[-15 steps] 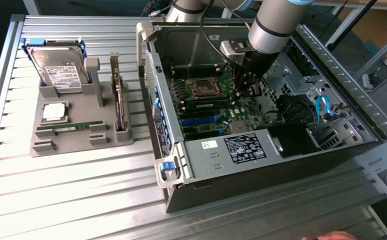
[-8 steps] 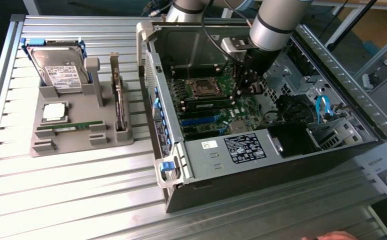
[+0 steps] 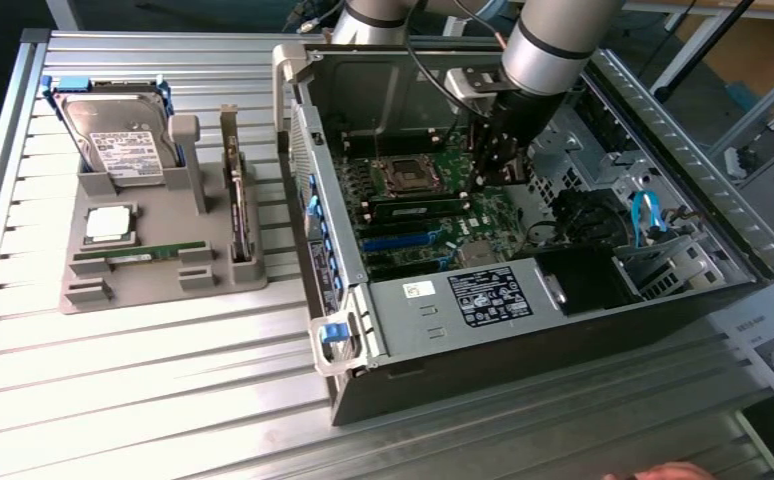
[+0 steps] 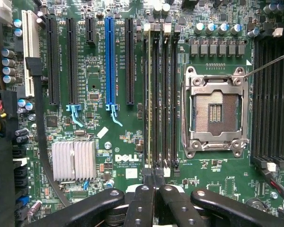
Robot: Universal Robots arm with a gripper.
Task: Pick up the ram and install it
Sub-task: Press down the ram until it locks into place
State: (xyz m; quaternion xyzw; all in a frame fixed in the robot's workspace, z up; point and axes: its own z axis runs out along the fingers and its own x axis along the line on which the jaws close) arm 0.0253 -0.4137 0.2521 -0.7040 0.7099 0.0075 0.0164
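The ram [image 3: 140, 252], a narrow green stick with a pale label, lies in the front slot of the grey holder [image 3: 160, 290] at the exterior view's left, far from my gripper. My gripper [image 3: 494, 176] is down inside the open computer case [image 3: 534, 300], just above the motherboard beside the processor socket [image 3: 405, 176]. In the wrist view my gripper [image 4: 154, 182] is shut, its fingertips [image 4: 144, 189] pressed together over one end of the long memory slots [image 4: 161, 94]. Nothing shows between them. Another stick sits in one of those slots.
The holder also carries a hard drive [image 3: 120, 140], a square silver processor [image 3: 107, 225] and a dark card [image 3: 238, 210] standing on edge. Case walls surround the arm, with cables [image 3: 647, 215] and a power supply [image 3: 487, 295] nearby. A person's hand [image 3: 654, 470] shows at the front edge.
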